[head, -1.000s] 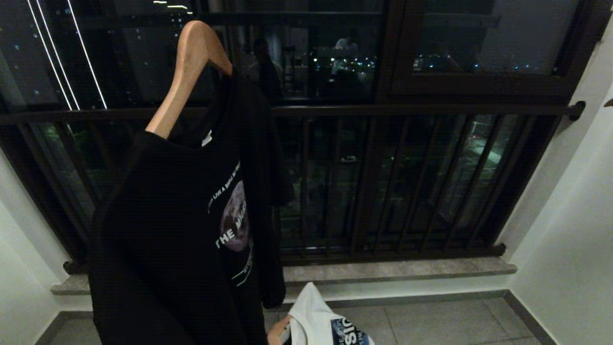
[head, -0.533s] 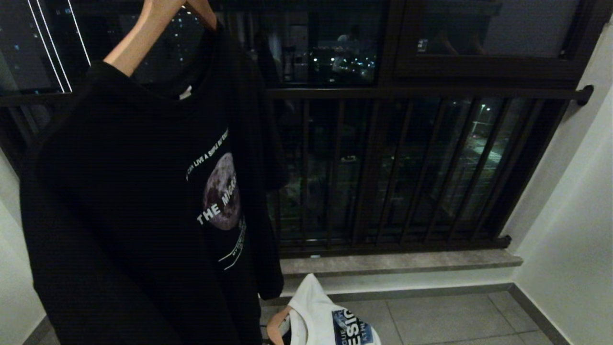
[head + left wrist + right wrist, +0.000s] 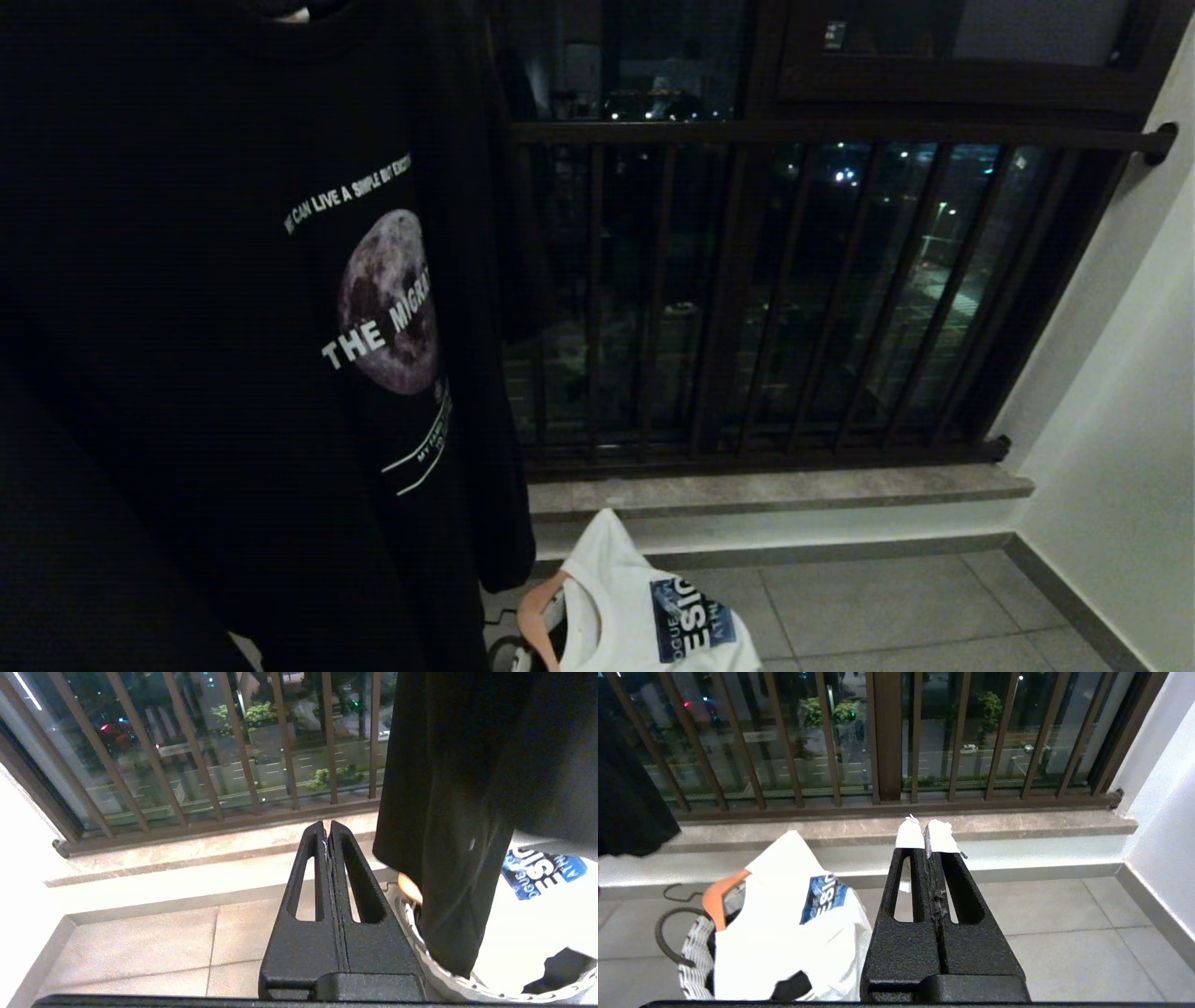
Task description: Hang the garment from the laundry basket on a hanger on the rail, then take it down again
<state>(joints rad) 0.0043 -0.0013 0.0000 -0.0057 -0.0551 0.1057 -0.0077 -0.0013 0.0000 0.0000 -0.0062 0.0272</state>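
The laundry basket stands on the tiled floor below the window, its striped side and black loop handle showing in the right wrist view. In it lies the garment, a white T-shirt with a blue print, on an orange-brown hanger. My left gripper is shut and empty, with the basket rim beside it. My right gripper, white tape on its tips, is also shut and empty, beside the white garment. Neither gripper shows in the head view. The rail is out of view.
A black T-shirt with a moon print hangs close in front, filling the left half of the head view and reaching down over the basket. Dark brown window bars and a stone sill lie ahead. A white wall closes the right.
The head camera has sunk and come closer, so the whole scene shifted up. The black shirt's wooden hanger left the top edge. More of the white garment shows.
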